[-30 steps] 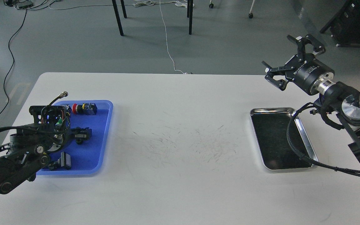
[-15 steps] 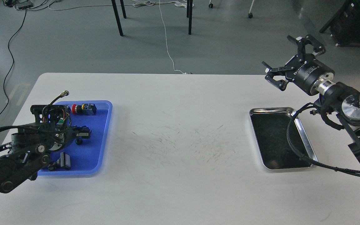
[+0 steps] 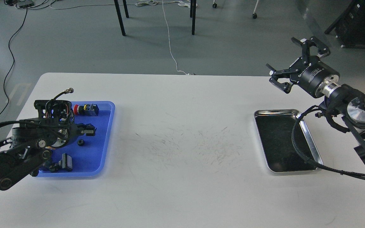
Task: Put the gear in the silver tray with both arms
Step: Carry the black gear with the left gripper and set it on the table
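The silver tray (image 3: 309, 141) lies empty at the right of the white table. A small black round part, seemingly the gear (image 3: 81, 142), lies in the blue tray (image 3: 105, 126) at the left. My left gripper (image 3: 87, 129) hovers over the blue tray, just above and behind the gear. It is dark, and its fingers cannot be told apart. My right gripper (image 3: 291, 60) is open and empty. It is held in the air beyond the silver tray's far end.
The blue tray also holds a red-capped button switch (image 3: 86, 109) and a black clip-like part (image 3: 66, 162). A black cable (image 3: 299, 148) from my right arm loops over the silver tray's right rim. Chair legs stand on the floor beyond the table.
My left gripper has shifted slightly up and to the right over the blue tray, and the small black part now shows apart from it. My right arm has barely moved.
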Controlling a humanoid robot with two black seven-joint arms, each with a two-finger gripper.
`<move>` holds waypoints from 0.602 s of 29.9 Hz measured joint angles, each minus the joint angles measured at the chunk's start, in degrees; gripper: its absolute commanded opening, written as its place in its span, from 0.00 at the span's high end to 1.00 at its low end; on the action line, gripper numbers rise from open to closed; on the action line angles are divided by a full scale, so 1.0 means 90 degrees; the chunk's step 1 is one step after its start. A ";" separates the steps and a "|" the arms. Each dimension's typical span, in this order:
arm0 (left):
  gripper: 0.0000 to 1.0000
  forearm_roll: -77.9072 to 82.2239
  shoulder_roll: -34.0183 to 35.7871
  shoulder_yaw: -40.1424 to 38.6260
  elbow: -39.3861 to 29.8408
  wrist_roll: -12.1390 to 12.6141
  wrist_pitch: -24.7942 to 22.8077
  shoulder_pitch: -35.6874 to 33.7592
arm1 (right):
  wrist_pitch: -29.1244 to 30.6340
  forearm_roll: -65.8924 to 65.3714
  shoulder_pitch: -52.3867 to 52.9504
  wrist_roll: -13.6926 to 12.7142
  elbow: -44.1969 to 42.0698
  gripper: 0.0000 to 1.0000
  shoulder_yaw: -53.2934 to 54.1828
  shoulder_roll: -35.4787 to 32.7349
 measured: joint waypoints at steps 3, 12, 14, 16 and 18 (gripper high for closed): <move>0.94 -0.0028 0.0287 0.0000 -0.0357 0.0033 -0.0127 -0.0698 | 0.0001 0.0000 -0.0007 0.0000 -0.0015 0.01 -0.0010 0.0000; 0.94 -0.0520 0.0299 0.0013 -0.1252 0.0136 -0.0150 -0.2662 | 0.0006 0.0000 -0.0084 -0.0003 -0.0028 0.01 0.0010 -0.0011; 0.94 -0.0542 -0.0031 0.0021 -0.1368 0.0248 -0.0150 -0.2791 | 0.0006 0.0000 -0.0090 -0.0004 -0.0026 0.01 0.0020 -0.0070; 0.94 -0.0542 -0.0473 0.0047 -0.1455 0.0392 -0.0150 -0.2876 | 0.0002 0.0000 -0.0094 -0.0004 -0.0025 0.01 0.0031 -0.0157; 0.94 -0.0514 -0.1073 0.0105 -0.1504 0.0546 -0.0150 -0.2938 | 0.0002 0.0000 -0.0095 -0.0004 -0.0030 0.01 0.0040 -0.0232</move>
